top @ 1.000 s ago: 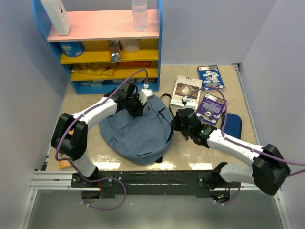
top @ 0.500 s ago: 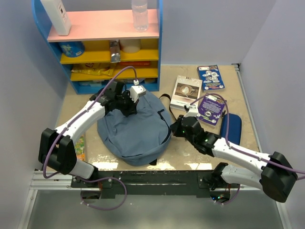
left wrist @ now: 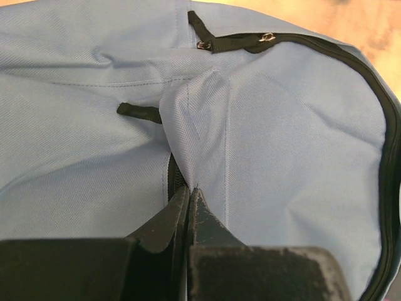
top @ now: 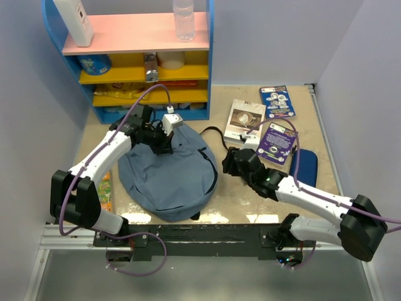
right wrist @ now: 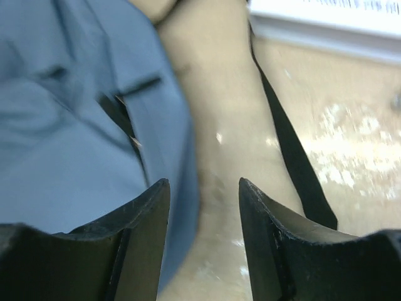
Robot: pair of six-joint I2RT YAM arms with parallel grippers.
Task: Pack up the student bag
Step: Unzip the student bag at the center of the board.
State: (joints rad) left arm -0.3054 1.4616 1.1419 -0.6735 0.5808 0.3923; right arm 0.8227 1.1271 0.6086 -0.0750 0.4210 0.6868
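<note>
Student bag (top: 166, 179): slate-blue, rounded, lying flat on the table left of centre, near the front edge, black zipper along its right rim. One black strap (top: 212, 131) trails off its far right corner toward the books.

Left gripper (top: 161, 142): at the far top of the student bag, fingers pressed together, pinching a raised fold of the fabric beside a zipper line.

Right gripper (top: 230, 160): raised above the table, just off the bag's right edge, jaws spread with nothing between them; bare tabletop and the strap show beyond the fingers in the right wrist view.

Around:
- three books to the right: white-and-brown book (top: 244, 119), blue book (top: 277, 101) behind it, purple book (top: 277, 143) nearest the right arm
- dark-blue pencil case (top: 306, 164) beside the purple book, just beyond the right forearm
- orange packet (top: 104, 191) at the left edge, beside the left arm
- the right arm lies across the ground between the bag and the books

Back left: blue shelf unit (top: 210, 63), pink top, yellow shelves. White bottle (top: 74, 20) and clear bottle (top: 183, 19) on top; blue can (top: 98, 64) and packets on the shelves.

Surface: beige table (top: 238, 200), scuffed pale in patches. Metal rail (top: 188, 232) along the near edge. Plain pale grey walls on three sides.
</note>
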